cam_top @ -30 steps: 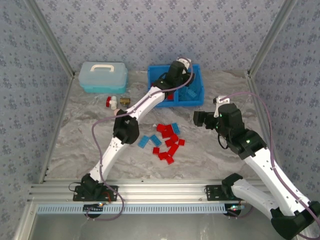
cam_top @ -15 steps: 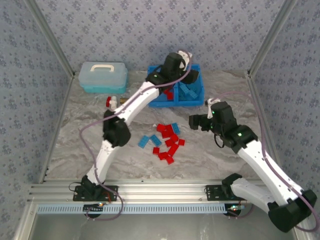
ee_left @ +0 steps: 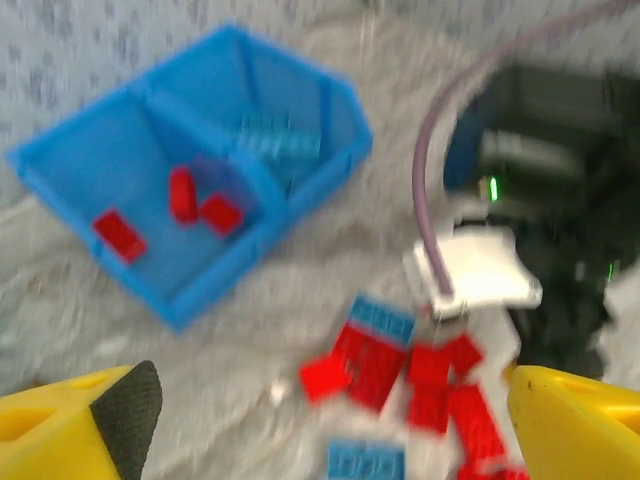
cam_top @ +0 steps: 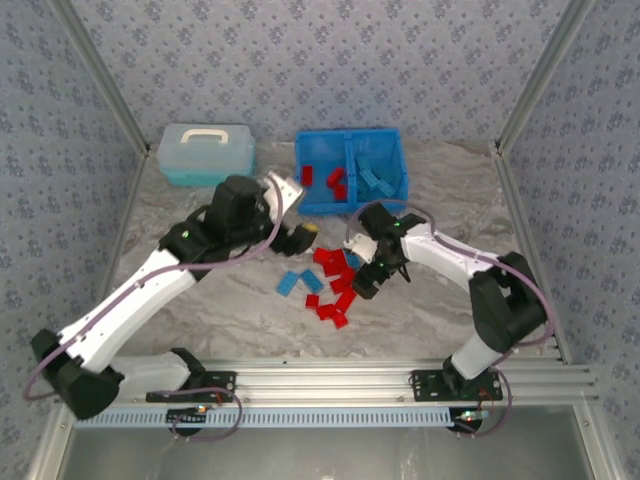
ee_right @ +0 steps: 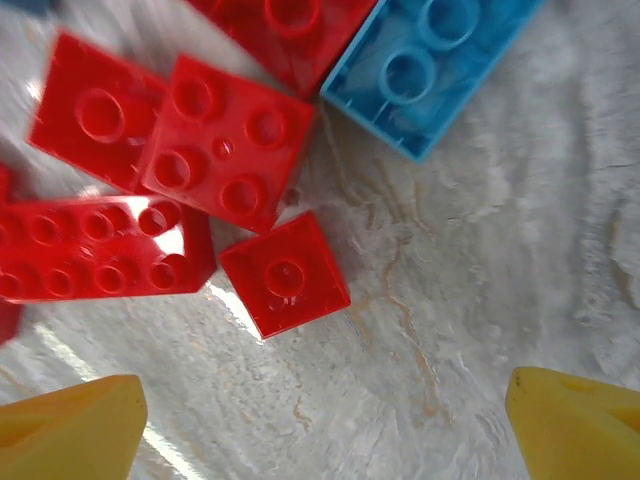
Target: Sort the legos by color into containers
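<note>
Just ahead of the wide-apart right fingers (ee_right: 70, 425) lies a square red lego (ee_right: 285, 275), turned cornerwise. Left fingers (ee_left: 575, 420) stand apart too.

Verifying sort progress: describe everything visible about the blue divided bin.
The bright blue rectangular open-top plastic bin stands upright on the grey marbled table near the back wall, right of the pale-blue lidded plastic case. A central divider splits it in two: three red studded plastic bricks lie in its left compartment, several blue studded plastic bricks in its right. Nothing else touches it.
</note>
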Controlling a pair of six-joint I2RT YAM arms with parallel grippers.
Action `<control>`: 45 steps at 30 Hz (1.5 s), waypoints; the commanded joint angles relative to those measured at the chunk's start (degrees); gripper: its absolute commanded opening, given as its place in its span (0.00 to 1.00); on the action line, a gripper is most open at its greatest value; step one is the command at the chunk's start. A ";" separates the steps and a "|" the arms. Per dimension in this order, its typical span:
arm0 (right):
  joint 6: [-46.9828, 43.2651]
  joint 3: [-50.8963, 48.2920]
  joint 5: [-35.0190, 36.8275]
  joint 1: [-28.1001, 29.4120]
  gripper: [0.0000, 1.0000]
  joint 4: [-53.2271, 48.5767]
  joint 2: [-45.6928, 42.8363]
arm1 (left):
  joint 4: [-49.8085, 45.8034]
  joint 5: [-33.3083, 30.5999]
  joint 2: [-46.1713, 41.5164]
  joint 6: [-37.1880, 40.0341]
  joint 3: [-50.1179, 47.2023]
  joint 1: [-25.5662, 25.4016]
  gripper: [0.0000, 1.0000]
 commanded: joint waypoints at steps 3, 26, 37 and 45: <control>-13.52 -0.26 0.60 0.20 0.92 2.17 2.73 | -4.07 -2.76 -11.66 4.84 -8.01 2.39 0.94; -17.96 -0.91 -1.38 3.07 0.27 5.51 9.87 | -0.89 -2.85 -12.45 2.88 -13.53 7.35 0.98; -10.48 -1.28 -1.48 3.17 0.22 12.54 -5.63 | -1.74 -4.36 -11.22 2.92 -13.36 7.87 0.99; 16.21 14.83 4.54 5.85 0.25 28.21 -1.24 | -1.49 -2.87 -11.19 2.60 -13.36 8.84 0.99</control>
